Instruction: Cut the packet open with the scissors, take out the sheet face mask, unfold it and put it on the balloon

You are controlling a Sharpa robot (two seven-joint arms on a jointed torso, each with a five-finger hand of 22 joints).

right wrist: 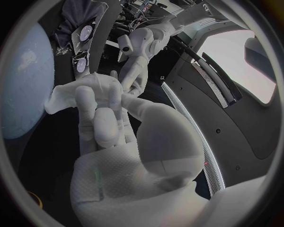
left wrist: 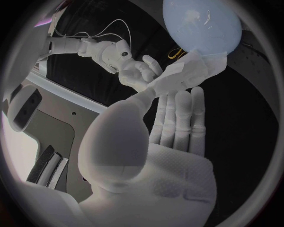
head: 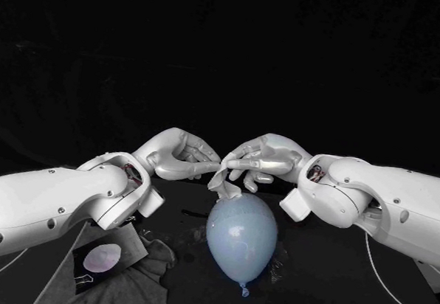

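Your left arm (head: 31, 208) comes in from the near left and your right arm (head: 407, 203) from the right, both angled inward to meet at the middle. Your left hand (head: 182, 155) and right hand (head: 262, 157) are raised just beside each other, fingertips almost meeting. Only the right holds the sheet mask (head: 224, 184): the left has its thumb and straight fingers at the mask's edge, not yet closed on it, and the right curls its fingers round it.

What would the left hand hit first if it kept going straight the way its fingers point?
The sheet mask, which the left hand has not yet closed on. Just past it, probably the right hand, holding the mask's other side; the wrist view hints at the balloon instead, so depth is unclear.
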